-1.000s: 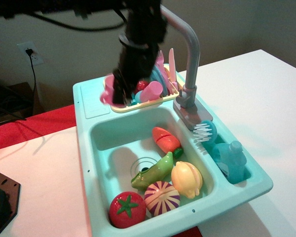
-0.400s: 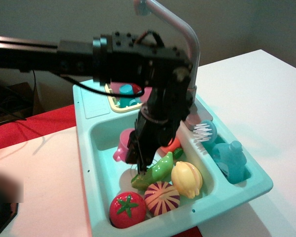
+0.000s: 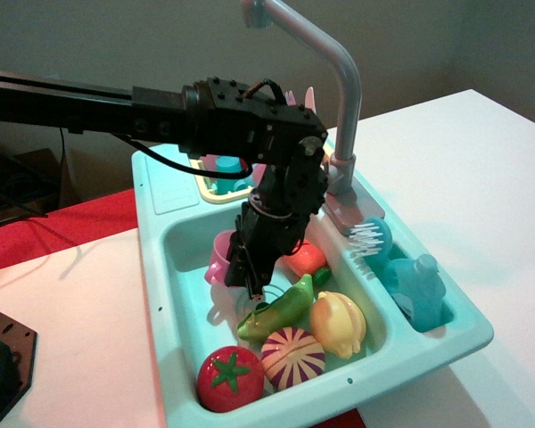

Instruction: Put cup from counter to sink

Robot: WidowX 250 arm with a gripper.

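Note:
The pink cup (image 3: 219, 253) hangs inside the sink (image 3: 184, 239), near the basin's left wall and a little above its floor. My gripper (image 3: 246, 278) points down into the basin from the black arm that reaches in from the left. It looks shut on the cup, which sits against the left side of the fingers (image 3: 253, 291). The counter (image 3: 168, 184), the ribbed teal ledge at the unit's back left, is bare. The drain is mostly hidden behind the gripper and the toy food.
Toy food lies in the basin: a tomato (image 3: 229, 377), a purple-striped onion (image 3: 292, 358), a lemon (image 3: 337, 323), a green pepper (image 3: 288, 306) and a carrot (image 3: 305, 259). A grey faucet (image 3: 341, 85), yellow dish rack (image 3: 216, 190), brush (image 3: 370, 239) and blue bottle (image 3: 419, 287) stand around it.
My gripper has carried the pink cup from beside the dish rack down and forward into the basin. In the last moment it shifted slightly up and back with the cup.

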